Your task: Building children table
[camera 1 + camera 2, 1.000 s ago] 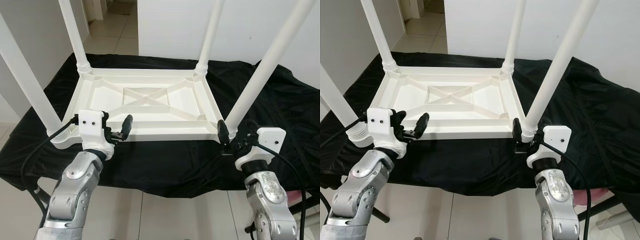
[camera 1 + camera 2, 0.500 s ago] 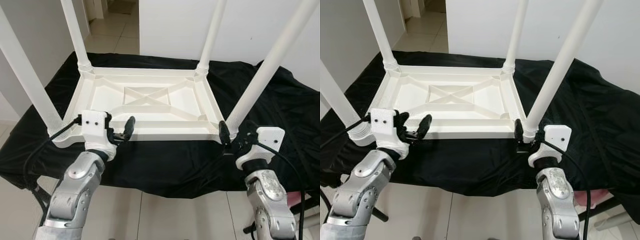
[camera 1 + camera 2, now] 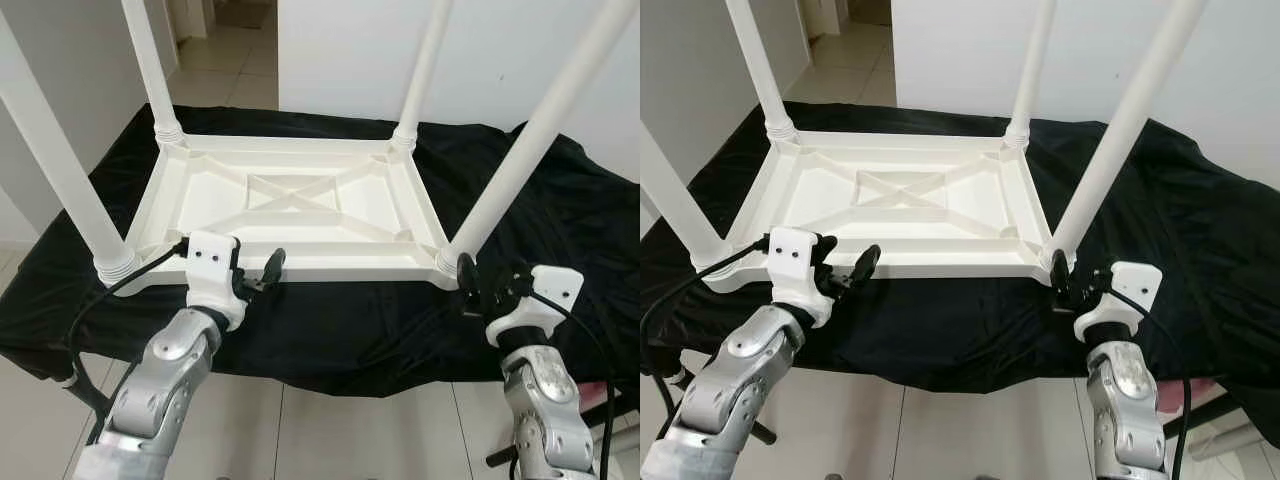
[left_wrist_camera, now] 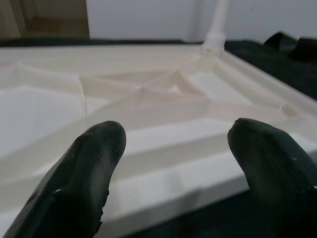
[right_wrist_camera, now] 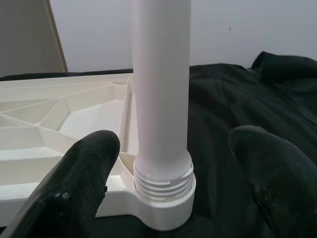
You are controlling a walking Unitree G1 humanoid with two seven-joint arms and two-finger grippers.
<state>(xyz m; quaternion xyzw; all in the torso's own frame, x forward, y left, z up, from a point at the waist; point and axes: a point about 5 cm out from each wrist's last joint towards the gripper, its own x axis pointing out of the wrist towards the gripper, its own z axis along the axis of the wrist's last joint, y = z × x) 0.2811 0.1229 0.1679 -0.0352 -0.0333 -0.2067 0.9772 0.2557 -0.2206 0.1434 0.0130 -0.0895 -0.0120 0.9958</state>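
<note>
A white plastic children's table (image 3: 300,205) lies upside down on a black cloth, with all of its legs pointing up. My left gripper (image 3: 258,277) is open at the table's near rim (image 4: 163,173), a little right of the near-left leg (image 3: 60,170). Nothing is between its fingers (image 4: 86,173). My right gripper (image 3: 490,285) is open just in front of the base of the near-right leg (image 3: 520,160). In the right wrist view that leg (image 5: 161,99) stands ahead between the two fingers (image 5: 81,183), untouched, its threaded collar seated in the corner socket.
The black cloth (image 3: 560,220) covers the support and hangs over its near edge. Pale tiled floor (image 3: 350,440) lies below my arms. A white wall (image 3: 500,50) rises behind, with a doorway at the back left (image 3: 215,30). The far legs (image 3: 425,70) stand tall.
My left gripper has slid right along the near rim and back toward me. My right gripper has drawn back from the near-right leg's base, down and to the right.
</note>
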